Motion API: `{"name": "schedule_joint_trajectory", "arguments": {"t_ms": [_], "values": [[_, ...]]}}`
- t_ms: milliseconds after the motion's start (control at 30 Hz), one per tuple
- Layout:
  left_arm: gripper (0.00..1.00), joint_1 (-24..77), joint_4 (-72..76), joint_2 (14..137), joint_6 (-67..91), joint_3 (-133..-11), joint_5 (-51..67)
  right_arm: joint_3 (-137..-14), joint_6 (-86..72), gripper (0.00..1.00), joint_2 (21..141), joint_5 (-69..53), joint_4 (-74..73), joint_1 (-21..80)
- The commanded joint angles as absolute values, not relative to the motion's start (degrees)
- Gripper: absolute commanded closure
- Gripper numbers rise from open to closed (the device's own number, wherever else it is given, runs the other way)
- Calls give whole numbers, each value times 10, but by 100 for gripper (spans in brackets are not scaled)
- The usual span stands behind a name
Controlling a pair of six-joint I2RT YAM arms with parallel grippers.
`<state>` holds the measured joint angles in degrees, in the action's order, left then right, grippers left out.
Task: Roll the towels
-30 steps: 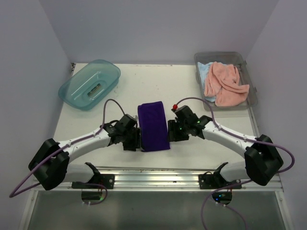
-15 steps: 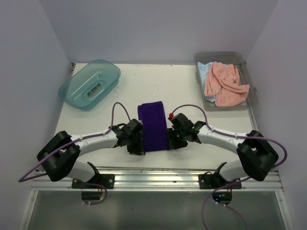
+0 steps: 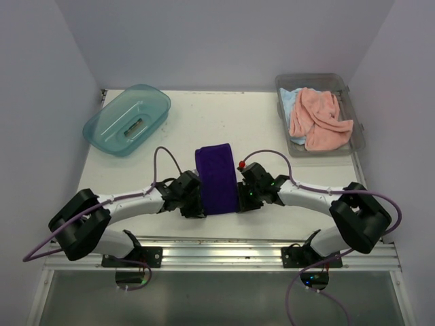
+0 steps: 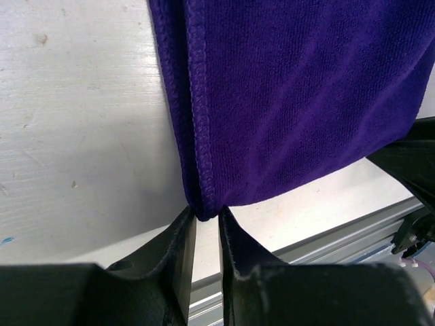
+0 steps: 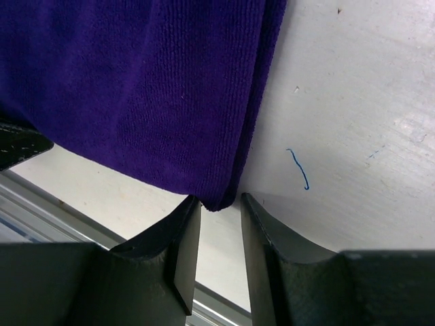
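Alignment between cloth and end effectors is deciding the coming move. The purple towel (image 3: pixel 217 178) is lying as a folded strip at the middle of the worktop (image 3: pixel 258 129). Its long axis is running from the near edge toward the far wall, and both arms are reaching in from either side to its near end.

The left end effector (image 4: pixel 204 221) is sitting at the near-left corner and the right end effector (image 5: pixel 217 204) at the near-right corner. Neither arm is nearer than the other, and the body of the towel is stretching straight ahead of both sets of fingertips.

In the left wrist view the jaws are standing narrow with the stitched corner lodged right at their tips; whether they are pinching it I cannot tell. In the right wrist view the jaws are standing a little wider, straddling the corner with a gap showing on one side, so nothing is being clamped there yet.

Judging from this, the roll is going to have to travel along the long axis, away from the bases, with both corners carried together. The pink towel (image 3: pixel 319 122) and the light blue towel (image 3: pixel 289 100) are waiting in the clear bin (image 3: pixel 357 139) at the far right.
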<state>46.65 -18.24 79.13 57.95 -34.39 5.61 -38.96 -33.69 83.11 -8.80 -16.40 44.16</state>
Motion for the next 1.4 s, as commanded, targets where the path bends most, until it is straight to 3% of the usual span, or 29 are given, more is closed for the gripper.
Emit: {"name": "schedule_joint_trajectory", "arguments": {"t_ms": [0, 133, 200, 267, 367, 533, 833, 933, 1033, 1133, 1367], "values": [[77, 469, -171, 777, 593, -317, 9, -381, -345, 69, 845, -83, -140, 443], [80, 469, -187, 766, 594, -309, 3, -379, -346, 79, 839, -74, -140, 446], [76, 469, -189, 759, 597, -302, 3, -379, -346, 81, 838, -72, -143, 446], [65, 469, -186, 750, 599, -297, 2, -377, -347, 81, 836, -69, -142, 446], [55, 469, -184, 727, 604, -290, -21, -375, -349, 80, 834, -68, -141, 446], [56, 469, -172, 709, 610, -287, -28, -378, -352, 76, 833, -68, -142, 446], [65, 469, -129, 749, 606, -291, -4, -375, -360, 78, 825, -64, -149, 446], [71, 469, -122, 751, 604, -295, 15, -372, -363, 83, 824, -62, -144, 447], [82, 470, -135, 755, 602, -305, 17, -371, -367, 98, 822, -61, -144, 447], [100, 468, -163, 744, 603, -321, 4, -372, -370, 100, 800, -51, -152, 447], [100, 468, -223, 729, 607, -368, -12, -402, -358, 100, 751, -20, -205, 447]]}}
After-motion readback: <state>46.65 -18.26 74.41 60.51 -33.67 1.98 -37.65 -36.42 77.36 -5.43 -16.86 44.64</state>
